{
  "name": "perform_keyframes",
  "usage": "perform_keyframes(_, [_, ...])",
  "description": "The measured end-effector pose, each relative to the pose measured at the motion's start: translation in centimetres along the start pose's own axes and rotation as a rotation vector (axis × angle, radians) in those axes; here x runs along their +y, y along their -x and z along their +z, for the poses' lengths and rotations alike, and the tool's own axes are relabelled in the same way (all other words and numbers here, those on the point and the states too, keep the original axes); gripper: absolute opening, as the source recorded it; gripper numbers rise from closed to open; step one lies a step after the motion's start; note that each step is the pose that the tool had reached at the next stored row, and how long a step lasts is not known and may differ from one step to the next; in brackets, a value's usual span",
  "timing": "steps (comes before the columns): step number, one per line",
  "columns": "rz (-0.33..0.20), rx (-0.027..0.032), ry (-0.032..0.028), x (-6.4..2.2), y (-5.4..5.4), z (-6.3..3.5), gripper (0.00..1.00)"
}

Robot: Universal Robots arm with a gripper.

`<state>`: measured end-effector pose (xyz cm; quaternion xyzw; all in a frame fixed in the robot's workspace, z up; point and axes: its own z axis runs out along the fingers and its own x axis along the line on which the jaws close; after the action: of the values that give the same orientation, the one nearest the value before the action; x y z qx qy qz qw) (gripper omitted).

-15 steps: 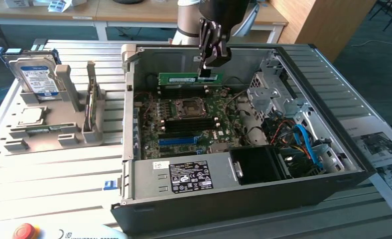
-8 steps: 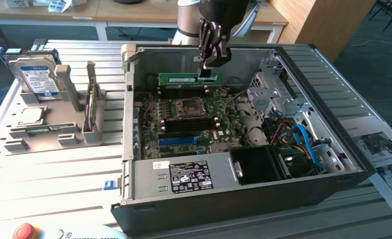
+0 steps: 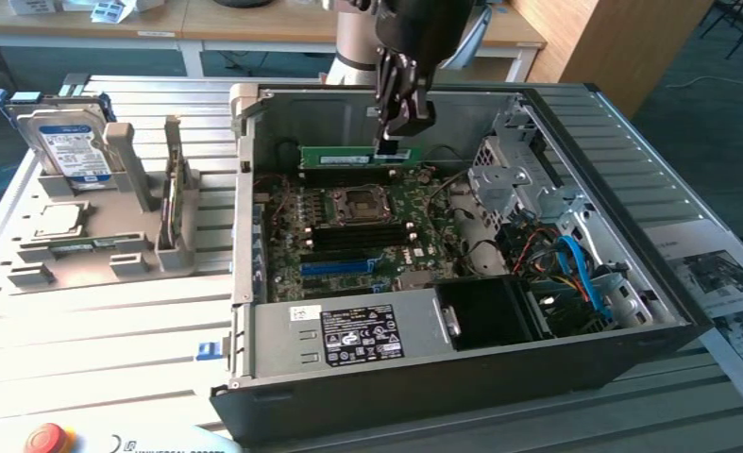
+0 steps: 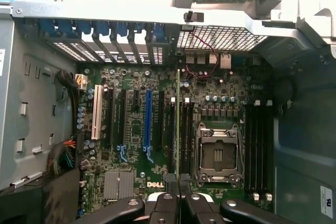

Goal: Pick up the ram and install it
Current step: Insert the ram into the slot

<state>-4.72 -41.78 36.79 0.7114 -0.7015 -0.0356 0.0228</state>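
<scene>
Pincer (image 3: 396, 142) clenched on the green ram (image 3: 346, 155), held on edge (a thin line from the wrist) above the motherboard (image 3: 412, 203) inside the open computer case (image 3: 472, 396). Good seating likely needs it parallel to a black memory slot (image 4: 257, 145).

Matt metal case (image 3: 321, 118), circuit-board ram (image 3: 340, 156)

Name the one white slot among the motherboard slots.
The long white plastic slot at the row's end farthest from the metal processor socket; the rest are black or blue.

Slatted table (image 3: 94, 344) with computer case (image 3: 472, 392) and grey rack (image 3: 94, 269).
</scene>
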Motion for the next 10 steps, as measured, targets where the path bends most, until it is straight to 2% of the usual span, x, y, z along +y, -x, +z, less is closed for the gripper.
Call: perform_keyframes(10, [0.000, 0.0001, 0.0001, -0.14, 0.0, 1.69, 0.12])
